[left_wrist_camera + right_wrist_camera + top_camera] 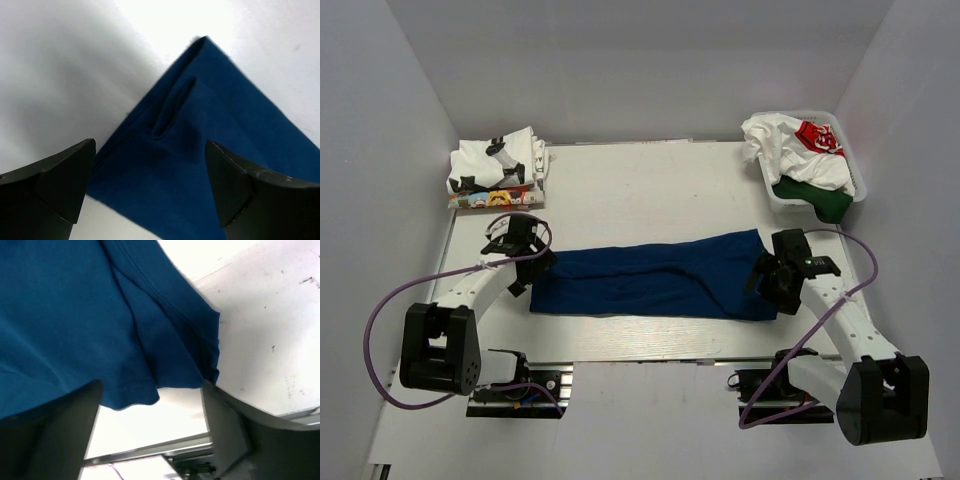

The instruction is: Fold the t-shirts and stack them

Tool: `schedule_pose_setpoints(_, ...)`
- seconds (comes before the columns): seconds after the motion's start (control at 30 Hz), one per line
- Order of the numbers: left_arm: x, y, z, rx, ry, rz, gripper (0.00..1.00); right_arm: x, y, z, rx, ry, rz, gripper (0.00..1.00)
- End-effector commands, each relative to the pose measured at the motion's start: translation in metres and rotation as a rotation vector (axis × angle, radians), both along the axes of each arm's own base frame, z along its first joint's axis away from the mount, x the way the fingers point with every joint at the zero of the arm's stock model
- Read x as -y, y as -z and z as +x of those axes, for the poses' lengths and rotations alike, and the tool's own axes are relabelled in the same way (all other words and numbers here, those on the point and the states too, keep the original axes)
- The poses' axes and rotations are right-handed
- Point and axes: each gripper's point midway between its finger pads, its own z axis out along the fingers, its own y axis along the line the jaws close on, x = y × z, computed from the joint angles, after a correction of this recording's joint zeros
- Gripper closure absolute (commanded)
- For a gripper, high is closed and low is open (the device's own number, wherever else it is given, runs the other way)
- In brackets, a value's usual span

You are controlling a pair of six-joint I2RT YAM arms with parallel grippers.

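Note:
A dark blue t-shirt (pixel 655 279) lies flat across the middle of the table as a long folded strip. My left gripper (pixel 523 258) hovers over its left end with jaws wide open; the blue cloth corner (pixel 200 130) lies under and between the fingers, not pinched. My right gripper (pixel 775 272) is at the strip's right end, open, with the blue hem (pixel 125 340) just beyond its fingertips. Folded white t-shirts with cartoon prints (pixel 498 172) are stacked at the back left. More t-shirts, white with red print and dark green (pixel 805 160), are heaped in the basket.
A white mesh basket (pixel 860 185) stands at the back right corner. White walls enclose the table on three sides. The table's near edge and metal rail (pixel 150 450) show under the right gripper. Purple cables loop beside both arm bases.

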Motion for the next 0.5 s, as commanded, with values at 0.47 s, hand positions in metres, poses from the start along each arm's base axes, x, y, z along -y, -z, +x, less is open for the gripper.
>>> schedule_pose_setpoints(0.47, 0.062, -0.062, 0.067, 0.219, 0.227, -0.217, 0.00, -0.046, -0.062, 0.099, 0.358, -0.190, 0.141, 0.10)
